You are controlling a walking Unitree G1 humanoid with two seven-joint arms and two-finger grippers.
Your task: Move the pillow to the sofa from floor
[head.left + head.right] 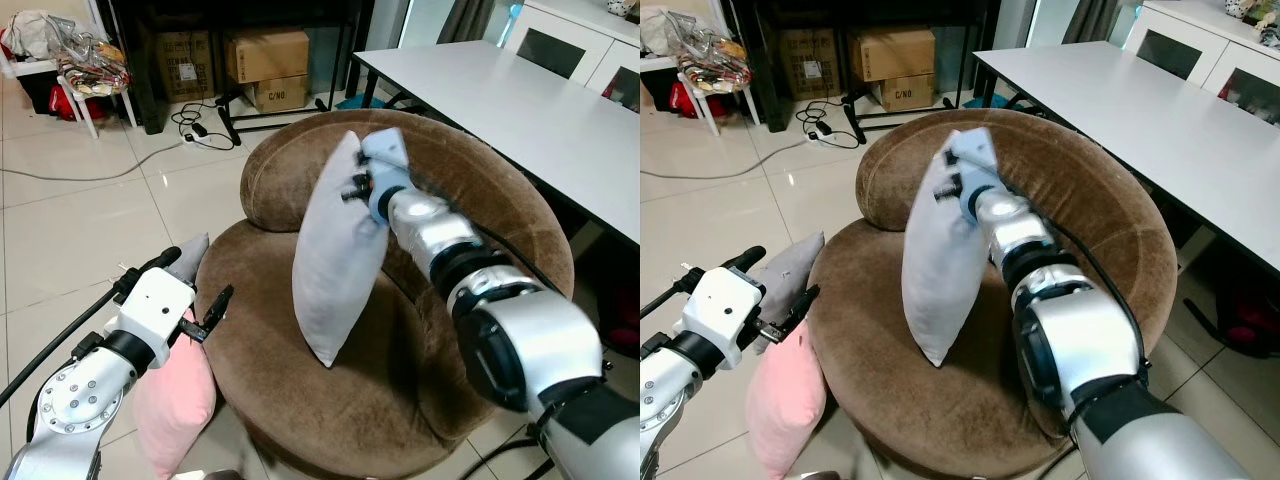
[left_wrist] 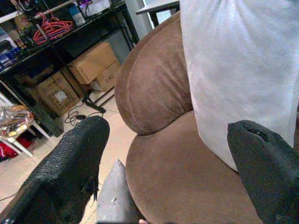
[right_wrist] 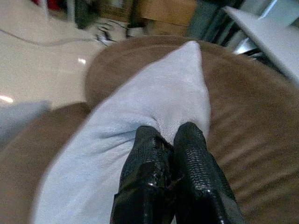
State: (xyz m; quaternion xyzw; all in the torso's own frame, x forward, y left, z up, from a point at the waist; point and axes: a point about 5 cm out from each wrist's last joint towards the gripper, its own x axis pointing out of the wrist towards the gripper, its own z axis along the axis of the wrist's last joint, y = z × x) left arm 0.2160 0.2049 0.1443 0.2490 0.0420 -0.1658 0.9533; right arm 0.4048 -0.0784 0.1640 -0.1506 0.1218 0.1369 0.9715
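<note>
A light grey pillow (image 1: 337, 250) stands on end over the seat of the round brown sofa chair (image 1: 330, 380), its lower corner touching the cushion. My right gripper (image 3: 170, 140) is shut on the pillow's top edge, near the chair's backrest (image 1: 1040, 150). My left gripper (image 2: 163, 154) is open at the chair's left side, its black fingers (image 1: 215, 310) spread with nothing between them. Below it a pink pillow (image 1: 175, 400) and a darker grey pillow (image 1: 790, 270) lean against the chair on the floor.
A white table (image 1: 520, 110) stands close to the right of the chair. Cardboard boxes (image 1: 265, 65), a black rack and cables (image 1: 200, 130) lie behind. A white stool with bags (image 1: 70, 60) is at the far left. Tiled floor is open on the left.
</note>
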